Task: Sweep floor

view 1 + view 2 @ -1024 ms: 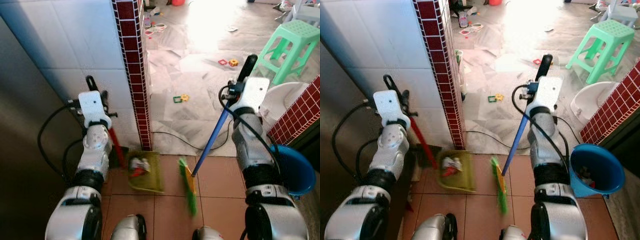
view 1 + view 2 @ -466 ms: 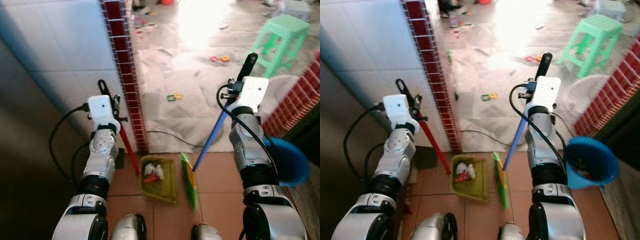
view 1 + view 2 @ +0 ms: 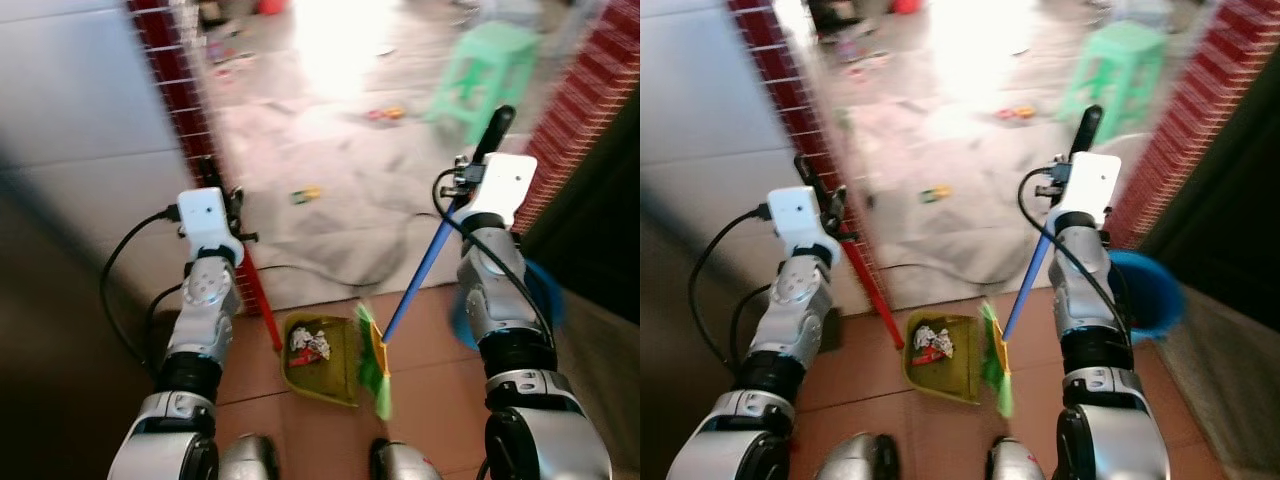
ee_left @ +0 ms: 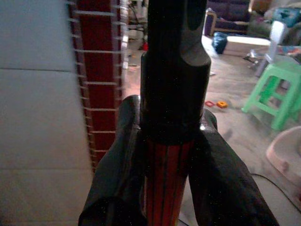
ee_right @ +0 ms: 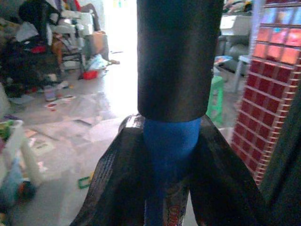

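Meanwhile, the left end effector (image 4: 170,155) is gripping the red-handled dustpan (image 3: 318,347), now loaded with scraps, while the right end effector (image 5: 167,160) is clamping the blue broom (image 3: 377,352) beside it as the robot is turning right.
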{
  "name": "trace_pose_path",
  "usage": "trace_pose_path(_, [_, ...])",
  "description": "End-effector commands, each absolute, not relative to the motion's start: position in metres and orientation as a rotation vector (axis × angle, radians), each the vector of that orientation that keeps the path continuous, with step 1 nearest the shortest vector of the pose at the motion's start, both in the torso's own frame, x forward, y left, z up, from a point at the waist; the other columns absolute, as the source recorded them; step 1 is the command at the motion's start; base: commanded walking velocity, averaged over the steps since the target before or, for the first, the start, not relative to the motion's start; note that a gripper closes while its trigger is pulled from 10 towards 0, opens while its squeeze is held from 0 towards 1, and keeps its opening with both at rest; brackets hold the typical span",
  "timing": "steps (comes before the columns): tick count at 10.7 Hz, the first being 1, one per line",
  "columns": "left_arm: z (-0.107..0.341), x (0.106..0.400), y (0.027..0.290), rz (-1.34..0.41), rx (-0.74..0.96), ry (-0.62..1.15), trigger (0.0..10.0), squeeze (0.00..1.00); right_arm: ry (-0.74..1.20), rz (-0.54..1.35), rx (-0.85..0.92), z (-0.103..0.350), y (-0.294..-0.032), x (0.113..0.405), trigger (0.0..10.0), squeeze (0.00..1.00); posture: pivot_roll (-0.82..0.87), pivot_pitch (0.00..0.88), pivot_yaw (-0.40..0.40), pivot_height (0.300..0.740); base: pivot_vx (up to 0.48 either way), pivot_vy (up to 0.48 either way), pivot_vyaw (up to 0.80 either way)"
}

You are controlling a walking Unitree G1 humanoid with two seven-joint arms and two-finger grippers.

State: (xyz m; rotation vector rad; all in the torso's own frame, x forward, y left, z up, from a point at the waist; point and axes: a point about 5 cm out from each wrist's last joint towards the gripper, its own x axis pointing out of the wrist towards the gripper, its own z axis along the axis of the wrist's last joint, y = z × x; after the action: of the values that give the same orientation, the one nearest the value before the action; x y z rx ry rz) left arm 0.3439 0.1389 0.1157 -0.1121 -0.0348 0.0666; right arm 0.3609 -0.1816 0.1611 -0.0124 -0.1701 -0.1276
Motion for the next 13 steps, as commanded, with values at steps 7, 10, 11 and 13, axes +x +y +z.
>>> trace_pose_path(7, [0.120, 0.340, 0.146, 0.048, -0.054, -0.067, 10.0, 0.00, -0.164, 0.038, -0.101, 0.152, -0.160, 0.363, 10.0, 0.00, -0.11, 0.000, 0.077, 0.740, 0.000, -0.307, -0.12])
trace_pose_path(10, [0.111, 0.337, 0.162, 0.134, 0.002, -0.017, 10.0, 0.00, -0.126, 0.147, -0.103, 0.161, -0.148, 0.375, 10.0, 0.00, -0.12, 0.000, 0.068, 0.740, 0.000, 0.000, 0.00])
trace_pose_path(11, [0.108, 0.332, 0.165, 0.115, 0.022, -0.006, 10.0, 0.00, -0.128, 0.181, -0.135, 0.164, -0.144, 0.377, 10.0, 0.00, -0.11, 0.000, 0.050, 0.740, 0.000, 0.000, 0.00])
trace_pose_path(13, [0.110, 0.324, 0.173, 0.061, 0.107, -0.038, 10.0, 0.00, -0.119, 0.237, -0.196, 0.169, -0.139, 0.379, 10.0, 0.00, -0.09, 0.000, 0.035, 0.740, 0.000, 0.000, 0.00])
